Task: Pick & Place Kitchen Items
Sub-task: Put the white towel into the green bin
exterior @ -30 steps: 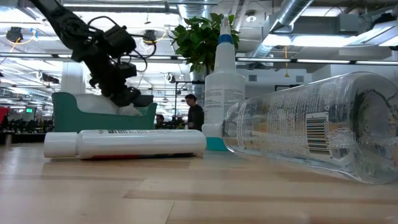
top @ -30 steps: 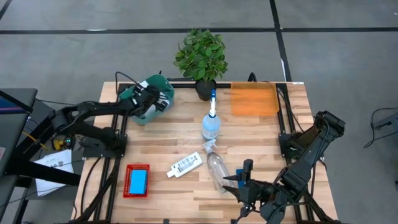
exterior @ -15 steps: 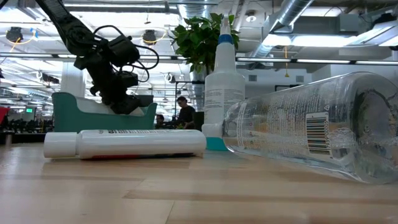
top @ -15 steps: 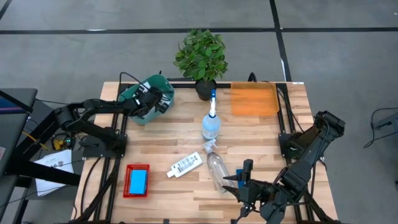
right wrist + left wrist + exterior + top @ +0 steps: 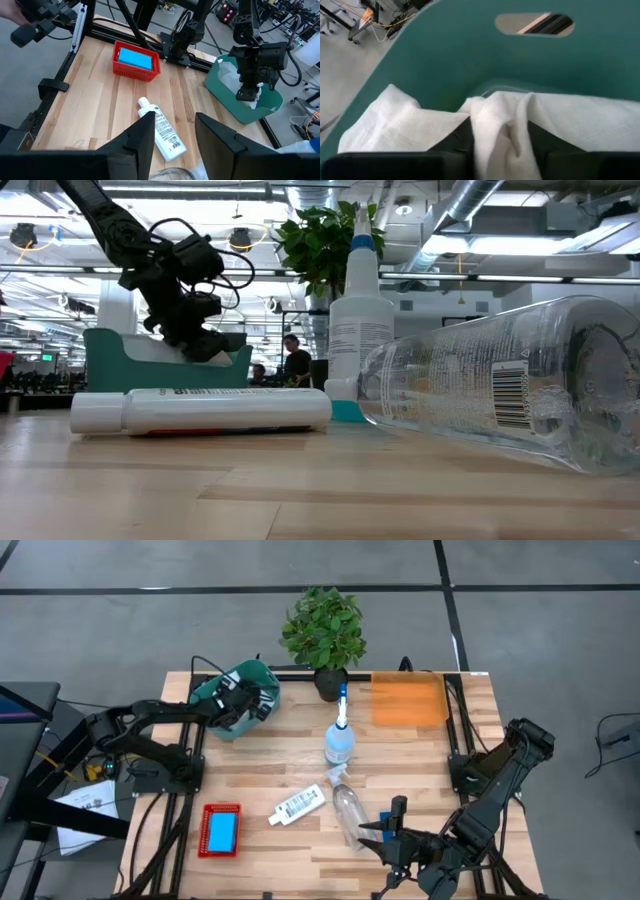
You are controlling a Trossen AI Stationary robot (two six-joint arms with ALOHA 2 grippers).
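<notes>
My left gripper (image 5: pixel 243 700) reaches down into a teal bin (image 5: pixel 228 720) at the far left, opening on a white cloth (image 5: pixel 570 125) that lies in the bin. My right gripper (image 5: pixel 385 830) is open and empty near the front edge, beside a clear spray bottle (image 5: pixel 348 808) lying on its side. A second spray bottle (image 5: pixel 340 740) stands upright mid-table. A small white labelled bottle (image 5: pixel 298 805) lies on its side. A blue sponge (image 5: pixel 220 830) sits in a red basket. Green and yellow sponges are not in view. My left gripper is letting go of a raised fold of the white cloth (image 5: pixel 492 120) between its two fingers (image 5: pixel 457 142), coming from above and pointing down into the bin. The rest of the cloth lies bunched and slack on the bin's floor against its far wall.
A leafy plant in a black pot (image 5: pixel 322 630) stands at the far edge. An orange tray (image 5: pixel 408 700) lies at the far right. The red basket (image 5: pixel 204 812) sits near the front left. Bare wood shows between the bin and the basket.
My left gripper has gone slightly down, deeper into the teal bin, with the white cloth, and has then begun to open.
</notes>
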